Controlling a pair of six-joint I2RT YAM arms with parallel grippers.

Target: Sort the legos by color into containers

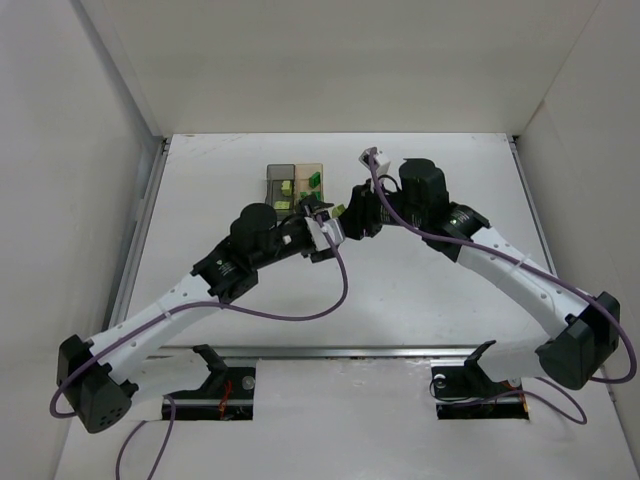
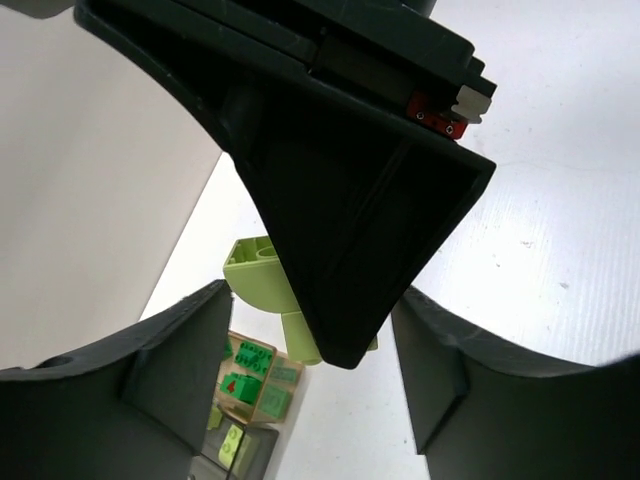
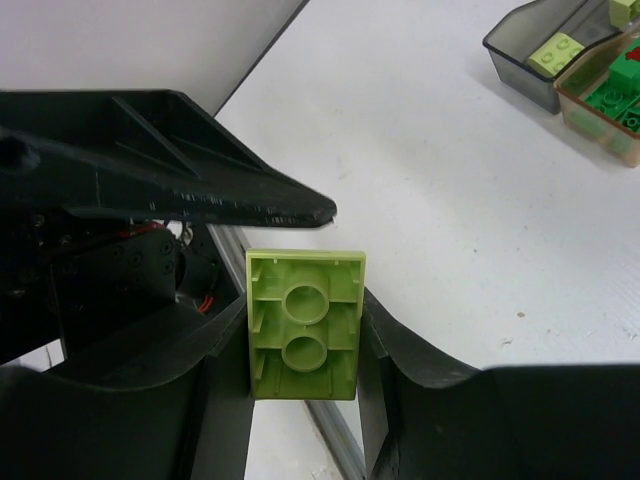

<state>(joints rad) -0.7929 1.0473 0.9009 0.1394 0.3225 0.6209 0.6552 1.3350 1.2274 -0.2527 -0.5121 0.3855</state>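
Your right claw point(image 3: 305, 345) gripped one pale yellow-green plastic lego brick point(image 3: 304, 300), held up just off the near right corner of the boxes.
Your left claw point(image 2: 305, 345) stood wide and empty right beside it. At the far middle, the smoky dark grey translucent box point(image 1: 279, 186) already had pale bricks point(image 3: 556, 52) in it, and the amber-tan translucent box point(image 1: 312, 178) joined on its right had bright dark green bricks point(image 3: 610, 95). By my reading, you had this one brick left for the grey box. No loose brick showed on the white table point(image 1: 420, 300), though the arms hid part of it.
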